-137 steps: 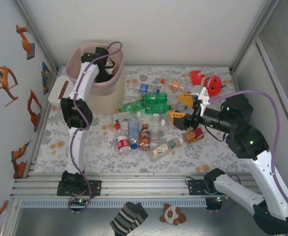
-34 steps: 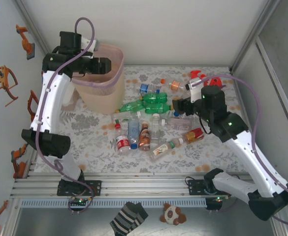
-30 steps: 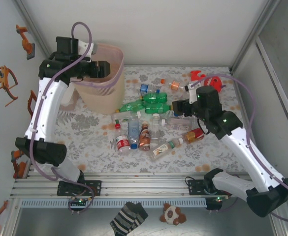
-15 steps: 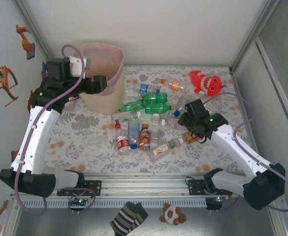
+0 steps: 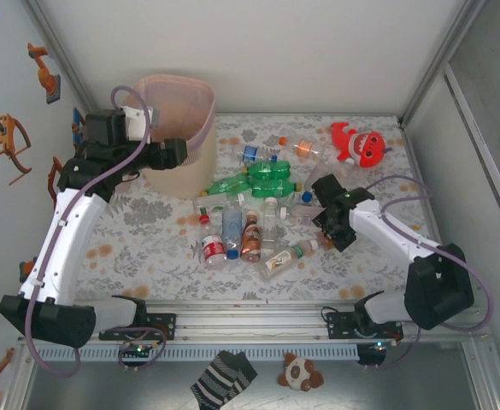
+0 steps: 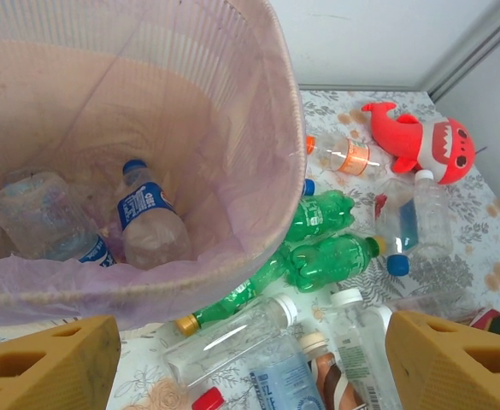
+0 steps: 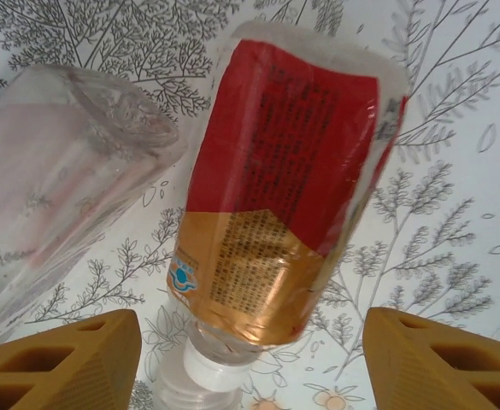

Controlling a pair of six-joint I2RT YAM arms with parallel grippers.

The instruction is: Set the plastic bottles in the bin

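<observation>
At least two plastic bottles (image 6: pixel 147 226) lay inside the bin (image 6: pixel 288 179), and a dozen or so were left on the table (image 5: pixel 130 248) beside it. The left gripper (image 6: pixel 250 363) hovered at the bin's rim, jaws wide apart and empty. Well away from the bin, the right gripper (image 7: pixel 250 359) straddled a red-and-gold-labelled bottle (image 7: pixel 275 188), jaws apart, not pinching it. The bin's floor was partly cut off, so I could not count everything in it.

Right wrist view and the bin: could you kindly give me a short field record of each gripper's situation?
Right gripper: open, astride the red-labelled bottle, not gripping
Bottle pose: lying on the floral table cover
Neighbour: clear bottle at its left
Left gripper: open, empty, by the bin rim
Bin contents: blue-capped bottle, second bottle beside it
</observation>
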